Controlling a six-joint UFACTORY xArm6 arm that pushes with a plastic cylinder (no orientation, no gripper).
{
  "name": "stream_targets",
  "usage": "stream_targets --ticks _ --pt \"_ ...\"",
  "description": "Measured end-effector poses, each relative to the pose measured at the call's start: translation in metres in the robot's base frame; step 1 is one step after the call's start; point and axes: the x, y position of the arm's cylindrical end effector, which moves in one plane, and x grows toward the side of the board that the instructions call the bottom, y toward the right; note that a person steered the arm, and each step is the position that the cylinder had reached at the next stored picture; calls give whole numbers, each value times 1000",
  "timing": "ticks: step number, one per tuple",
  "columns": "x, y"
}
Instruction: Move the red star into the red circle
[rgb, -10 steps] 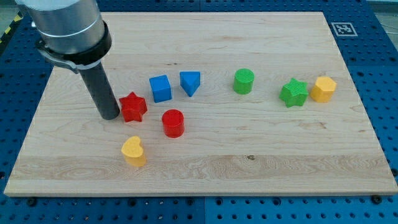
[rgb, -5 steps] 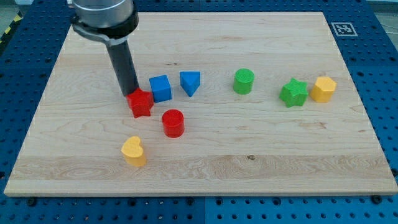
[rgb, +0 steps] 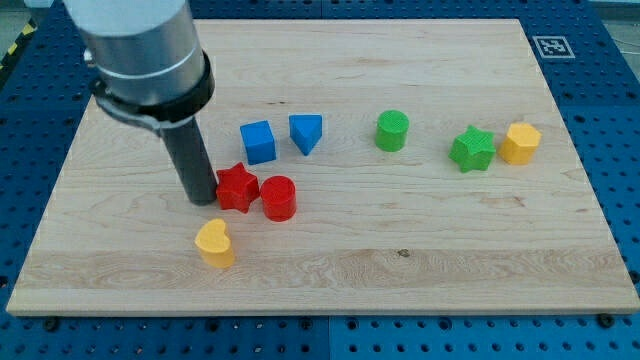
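The red star (rgb: 237, 187) lies on the wooden board (rgb: 420, 250), left of centre. Its right side touches or nearly touches the red circle (rgb: 279, 197), a short red cylinder. My tip (rgb: 203, 199) is down on the board right against the star's left side. The dark rod rises from it to the arm's grey body at the view's top left.
A blue cube (rgb: 258, 141) and a blue triangle (rgb: 306, 132) sit just above the red pair. A yellow heart (rgb: 214, 243) lies below my tip. A green cylinder (rgb: 392, 130), a green star (rgb: 472, 149) and a yellow hexagon (rgb: 520, 143) stand to the right.
My tip went from the star's left to its top and now back to its left, lower down. The red star slid right and down until it meets the red circle.
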Motion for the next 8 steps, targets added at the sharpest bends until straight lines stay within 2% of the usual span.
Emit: stream_targets --ticks 2,3,6,8 --pt "-73 0" --pt "-73 0" --pt "24 10" --pt "36 24"
